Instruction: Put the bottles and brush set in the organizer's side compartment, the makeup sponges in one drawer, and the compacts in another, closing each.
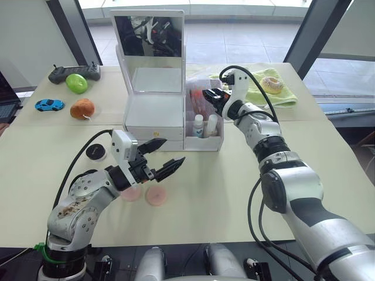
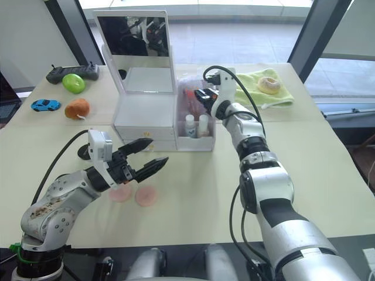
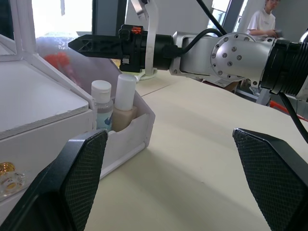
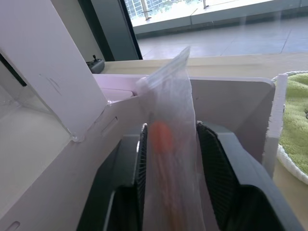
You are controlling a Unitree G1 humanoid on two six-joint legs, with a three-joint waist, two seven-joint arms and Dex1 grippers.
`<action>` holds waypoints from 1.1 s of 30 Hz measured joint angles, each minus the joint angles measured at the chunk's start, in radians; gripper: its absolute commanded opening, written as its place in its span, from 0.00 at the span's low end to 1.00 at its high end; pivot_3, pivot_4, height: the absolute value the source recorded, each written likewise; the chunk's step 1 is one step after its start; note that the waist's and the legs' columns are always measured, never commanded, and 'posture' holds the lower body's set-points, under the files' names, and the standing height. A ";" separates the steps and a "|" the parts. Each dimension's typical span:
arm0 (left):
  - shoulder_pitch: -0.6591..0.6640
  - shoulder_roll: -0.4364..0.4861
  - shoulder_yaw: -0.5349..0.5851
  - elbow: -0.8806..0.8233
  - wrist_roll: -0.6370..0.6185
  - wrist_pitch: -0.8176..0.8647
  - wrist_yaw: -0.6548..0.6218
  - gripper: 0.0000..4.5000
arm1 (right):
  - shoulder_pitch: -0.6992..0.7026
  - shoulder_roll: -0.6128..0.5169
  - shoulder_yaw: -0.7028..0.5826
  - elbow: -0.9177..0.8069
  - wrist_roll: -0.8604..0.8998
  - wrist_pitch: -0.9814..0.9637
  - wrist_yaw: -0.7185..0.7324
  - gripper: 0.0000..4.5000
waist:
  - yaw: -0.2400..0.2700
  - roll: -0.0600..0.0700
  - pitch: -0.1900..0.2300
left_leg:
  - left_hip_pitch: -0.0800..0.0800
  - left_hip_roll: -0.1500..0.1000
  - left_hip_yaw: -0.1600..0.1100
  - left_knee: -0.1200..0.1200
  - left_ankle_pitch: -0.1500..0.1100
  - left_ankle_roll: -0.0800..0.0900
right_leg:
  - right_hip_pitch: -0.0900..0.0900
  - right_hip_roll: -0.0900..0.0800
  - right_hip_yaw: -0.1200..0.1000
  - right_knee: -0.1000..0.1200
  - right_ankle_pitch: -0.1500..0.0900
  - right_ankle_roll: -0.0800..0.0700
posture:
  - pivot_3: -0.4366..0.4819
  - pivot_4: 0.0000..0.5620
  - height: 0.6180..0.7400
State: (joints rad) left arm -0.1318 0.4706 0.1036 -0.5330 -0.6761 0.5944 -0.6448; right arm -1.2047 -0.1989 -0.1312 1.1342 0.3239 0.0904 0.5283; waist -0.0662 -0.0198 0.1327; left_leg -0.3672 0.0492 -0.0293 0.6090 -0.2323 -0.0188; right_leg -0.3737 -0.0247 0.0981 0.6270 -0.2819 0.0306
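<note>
Right gripper (image 4: 169,183) releasing brush set (image 4: 166,144) into side compartment (image 1: 212,126): light, sleeve probably slippery, grip bundle mid-handle. Left gripper (image 1: 162,158) spread.

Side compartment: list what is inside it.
The side compartment holds two bottles upright at its front and the sleeved brush set, being released by the right end effector. Its floor is hidden.

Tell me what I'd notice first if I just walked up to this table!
Probably the white organizer with its tall mirror, mid-table. The right gripper is releasing the brush set in its clear sleeve into the side compartment, where two bottles already stand. Nearer, the left gripper hangs open above two pink makeup sponges.
</note>
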 measured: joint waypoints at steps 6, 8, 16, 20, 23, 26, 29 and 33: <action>-0.014 0.000 -0.005 -0.002 -0.016 0.016 0.010 1.00 | -0.007 -0.002 -0.029 -0.047 0.000 0.008 0.030 0.99 | -0.001 0.000 0.000 | 0.000 0.000 0.000 0.000 0.000 0.000 | 0.000 0.000 0.000 0.000 0.000 0.000 | 0.48 0.27 1.00; -0.015 0.000 -0.009 -0.003 -0.018 0.021 0.017 1.00 | -0.007 -0.008 -0.034 -0.097 0.003 0.029 0.039 0.99 | -0.001 0.000 0.000 | 0.000 0.000 0.000 0.000 0.000 0.000 | 0.000 0.000 0.000 0.000 0.000 0.000 | 0.48 0.27 1.00; -0.011 0.091 0.022 0.009 -0.027 0.021 -0.024 1.00 | 0.249 -0.147 -0.041 -0.759 0.114 0.355 0.078 0.99 | 0.016 0.000 0.000 | 0.000 0.000 -0.001 0.000 0.000 0.000 | 0.001 0.000 -0.001 -0.001 0.000 0.000 | 0.48 0.27 1.00; 0.015 0.235 0.121 0.130 -0.025 0.004 -0.135 1.00 | 0.511 -0.319 -0.075 -1.171 0.265 0.607 0.117 0.99 | 0.021 0.002 0.001 | 0.000 0.000 -0.001 0.000 0.000 0.000 | -0.001 0.000 -0.001 -0.001 -0.001 0.000 | 0.48 0.27 1.00; 0.057 0.344 0.184 0.260 0.015 -0.041 -0.232 1.00 | 0.703 -0.496 -0.198 -1.407 0.430 0.769 0.181 0.99 | 0.020 0.003 0.002 | 0.001 0.000 0.001 -0.001 0.000 0.000 | 0.000 0.000 0.000 -0.002 -0.006 0.005 | 0.48 0.27 1.00; 0.084 0.394 0.239 0.391 0.055 -0.097 -0.297 1.00 | 0.862 -0.617 -0.351 -1.529 0.556 0.856 0.250 0.99 | 0.019 0.001 0.002 | 0.001 0.001 0.001 -0.003 0.000 0.000 | 0.001 0.000 0.000 -0.002 -0.009 0.002 | 0.48 0.27 1.00; 0.095 0.450 0.289 0.575 0.117 -0.187 -0.351 1.00 | 1.111 -0.701 -0.496 -1.594 0.579 0.860 0.362 0.99 | 0.023 -0.004 0.002 | 0.004 0.001 0.002 -0.003 0.000 0.000 | 0.001 0.000 -0.001 -0.002 -0.012 -0.002 | 0.48 0.27 1.00; 0.075 0.509 0.336 0.815 0.187 -0.300 -0.390 1.00 | 1.414 -0.708 -0.604 -1.583 0.488 0.782 0.489 0.99 | 0.026 -0.007 0.003 | 0.004 0.001 0.003 -0.003 0.000 0.000 | 0.000 -0.003 0.000 -0.003 -0.012 -0.002 | 0.48 0.27 1.00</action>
State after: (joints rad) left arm -0.0567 0.9800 0.4391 0.2822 -0.4890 0.2946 -1.0353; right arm 0.2089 -0.9073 -0.7352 -0.4487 0.8115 0.8724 1.0172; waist -0.0406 -0.0272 0.1355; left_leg -0.3634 0.0501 -0.0261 0.6061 -0.2327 -0.0192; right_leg -0.3734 -0.0275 0.0976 0.6236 -0.2941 0.0287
